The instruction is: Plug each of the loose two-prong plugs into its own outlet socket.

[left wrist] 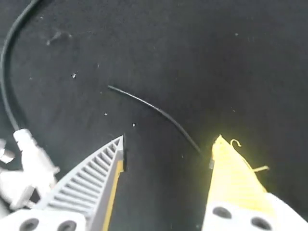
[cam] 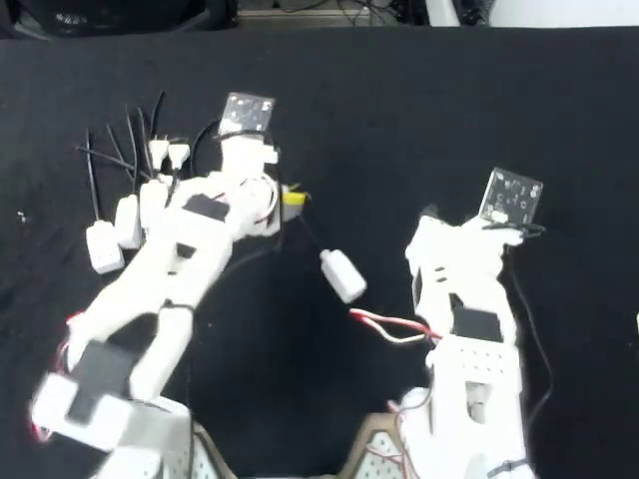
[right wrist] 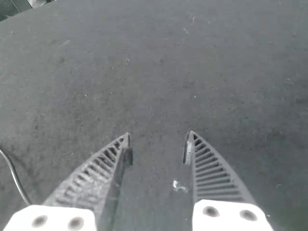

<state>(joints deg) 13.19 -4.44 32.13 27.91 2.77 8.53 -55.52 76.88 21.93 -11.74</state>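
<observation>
Several white plugs on black cords [cam: 118, 225] lie bunched at the table's left, beside my left arm. A white outlet socket lies alone mid-table between the two arms, its cord running back toward my left gripper [cam: 285, 203]. That gripper [left wrist: 166, 156] is open just above the mat, one finger grey and the other yellow [left wrist: 233, 171]. A thin black wire [left wrist: 154, 110] lies ahead of its gap, and a white plug [left wrist: 30, 161] lies beside the grey finger. My right gripper [right wrist: 156, 147] is open over bare mat, at the right of the table [cam: 427, 225].
A black mat [cam: 399, 100] covers the whole table. Thin black cords [cam: 125, 150] fan out at the far left. A red and white wire [cam: 391, 325] hangs off the right arm. A thin cord [right wrist: 12, 175] runs near the right gripper's side.
</observation>
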